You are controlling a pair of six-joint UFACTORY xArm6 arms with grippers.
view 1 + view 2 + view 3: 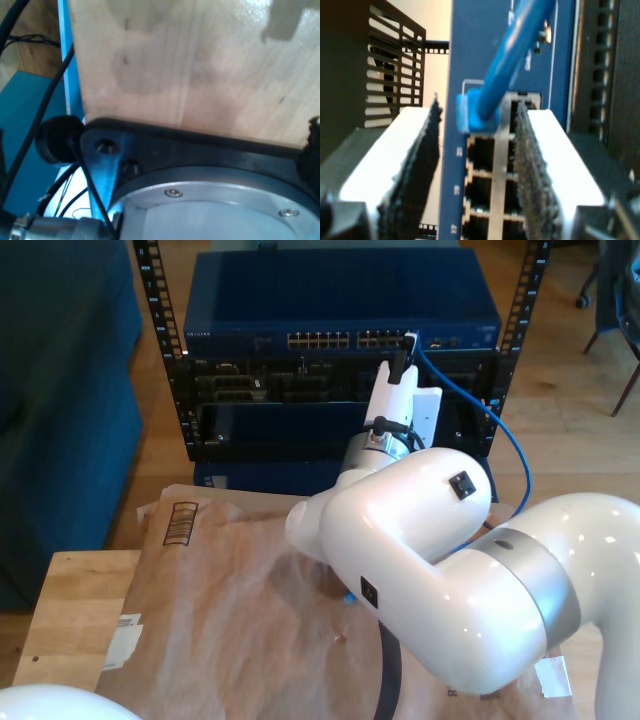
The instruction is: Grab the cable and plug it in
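Plug (476, 112) seated at switch (485, 165) port; my second gripper (477, 150) open around it, apart. Withdrawing askew could snag the cable (510, 440); my first gripper is open.

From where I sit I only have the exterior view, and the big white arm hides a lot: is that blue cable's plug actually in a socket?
Observer: The second wrist view shows the blue plug sitting in a port of the blue network switch.
Operator: Is the claw squeezing it?
Observer: No. My second gripper is open. Its padded fingers stand apart on either side of the plug without touching it.
Operator: Any free sockets close by?
Observer: Yes, the neighbouring ports right next to the plug are empty.
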